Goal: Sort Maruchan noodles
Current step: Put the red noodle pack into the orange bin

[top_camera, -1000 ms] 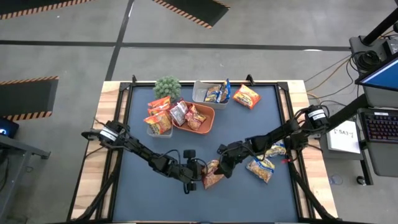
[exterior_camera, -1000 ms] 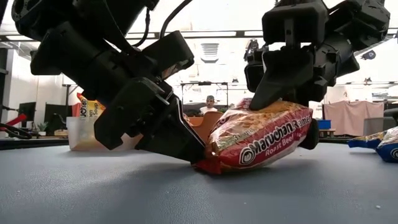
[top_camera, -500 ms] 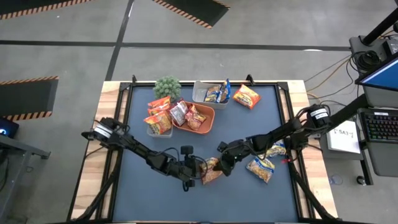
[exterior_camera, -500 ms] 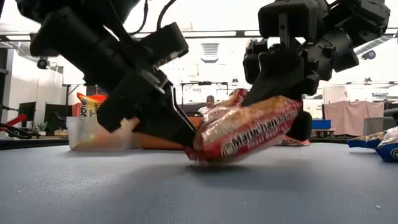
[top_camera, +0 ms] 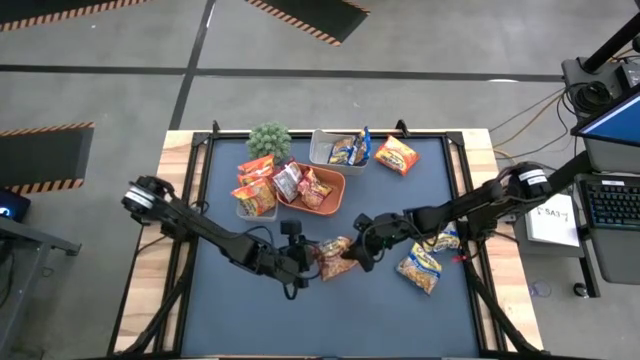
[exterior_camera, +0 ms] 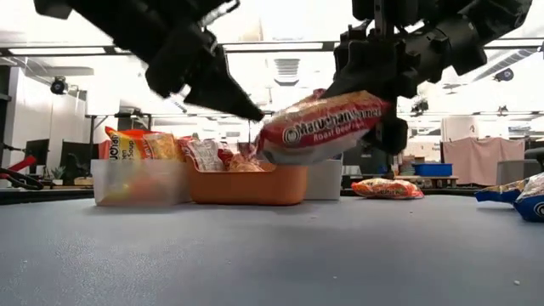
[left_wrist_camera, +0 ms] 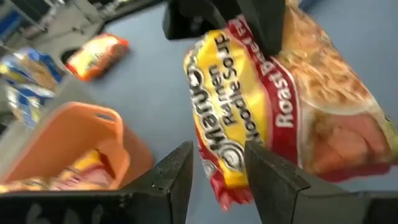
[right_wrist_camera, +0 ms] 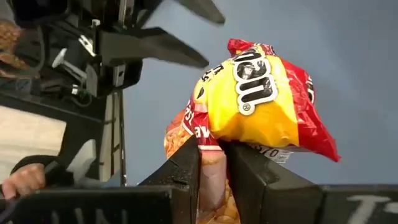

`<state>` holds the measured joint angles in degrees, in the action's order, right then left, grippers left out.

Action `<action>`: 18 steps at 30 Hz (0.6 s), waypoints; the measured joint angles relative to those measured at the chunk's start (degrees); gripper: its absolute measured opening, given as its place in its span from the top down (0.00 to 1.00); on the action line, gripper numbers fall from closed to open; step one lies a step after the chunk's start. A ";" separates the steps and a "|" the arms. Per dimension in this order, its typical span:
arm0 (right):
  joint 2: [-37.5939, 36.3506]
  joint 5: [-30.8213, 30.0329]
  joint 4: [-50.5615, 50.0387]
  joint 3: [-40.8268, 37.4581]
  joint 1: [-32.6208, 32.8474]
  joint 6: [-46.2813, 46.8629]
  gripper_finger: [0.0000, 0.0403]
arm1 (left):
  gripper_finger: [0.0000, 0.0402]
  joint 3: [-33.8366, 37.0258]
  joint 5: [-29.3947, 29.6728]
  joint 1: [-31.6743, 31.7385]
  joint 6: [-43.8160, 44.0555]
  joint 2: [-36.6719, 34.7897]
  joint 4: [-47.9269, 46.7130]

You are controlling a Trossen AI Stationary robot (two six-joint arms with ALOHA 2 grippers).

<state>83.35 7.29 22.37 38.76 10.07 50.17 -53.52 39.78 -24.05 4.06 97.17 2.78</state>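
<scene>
Above the dark table point(top_camera: 250, 300), the right gripper point(right_wrist_camera: 211, 158) pinches a red noodle packet point(exterior_camera: 323, 127) held clear of the surface, long axis roughly level. The left gripper point(left_wrist_camera: 214, 165), jaws parted and empty, hovers just beside its other end. Behind stands the orange tray point(exterior_camera: 246, 183).

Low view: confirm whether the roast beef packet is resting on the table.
No. The roast beef packet hangs clear above the table, pinched in the right claw.
</scene>
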 joint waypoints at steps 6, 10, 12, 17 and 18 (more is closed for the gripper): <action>-1.64 -1.34 -0.13 0.11 -0.88 -0.99 0.85 | 0.65 0.04 1.47 0.00 -5.84 -4.47 -2.40; -2.86 -1.96 -3.37 2.24 -2.36 -2.27 0.85 | 0.62 0.06 7.80 -0.02 -7.19 -9.01 -7.82; -3.50 -2.92 -8.13 4.51 -3.31 -4.05 0.85 | 0.62 0.39 9.37 0.00 -7.61 -11.53 -10.94; -3.65 -8.48 -27.44 14.58 -6.20 -9.43 0.85 | 0.61 1.24 12.10 0.27 -10.72 -18.06 -14.79; -3.08 -9.76 -31.66 17.08 -6.81 -10.40 0.85 | 0.61 1.57 13.73 0.35 -10.93 -19.24 -16.04</action>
<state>80.27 -2.47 -9.29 55.85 3.26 39.78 -51.94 53.50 -23.70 -6.87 77.93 -13.26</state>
